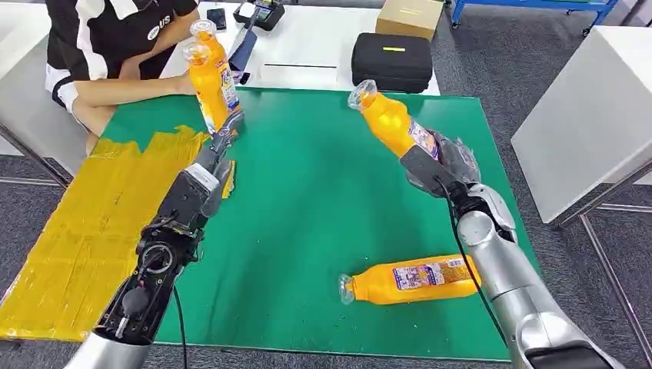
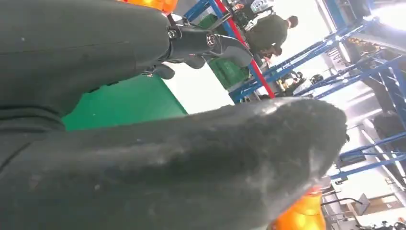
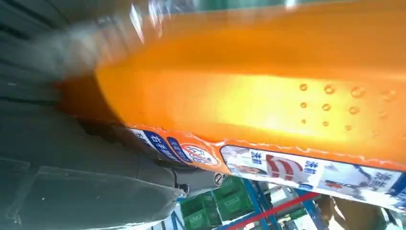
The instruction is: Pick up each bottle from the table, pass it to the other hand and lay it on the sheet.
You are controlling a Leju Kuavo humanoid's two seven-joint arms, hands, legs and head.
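The right hand [image 1: 438, 165] is wrapped around the lower body of an orange plastic bottle with a clear cap and a blue-and-white label [image 1: 390, 121], holding it tilted above the green-covered counter [image 1: 323, 200], cap toward the far left. In the right wrist view that bottle's orange body and label [image 3: 268, 105] lie against the hand's grey cover. The left hand [image 1: 224, 132] is open high above the counter, only overlapping in view two upright orange bottles [image 1: 213, 86] at the counter's far left edge. A seated person's forearm [image 1: 131, 88] rests just behind those bottles. A fourth orange bottle [image 1: 411, 280] lies on its side on the green surface near the right forearm. The crinkled yellow sheet [image 1: 84, 223] covers the counter's left side.
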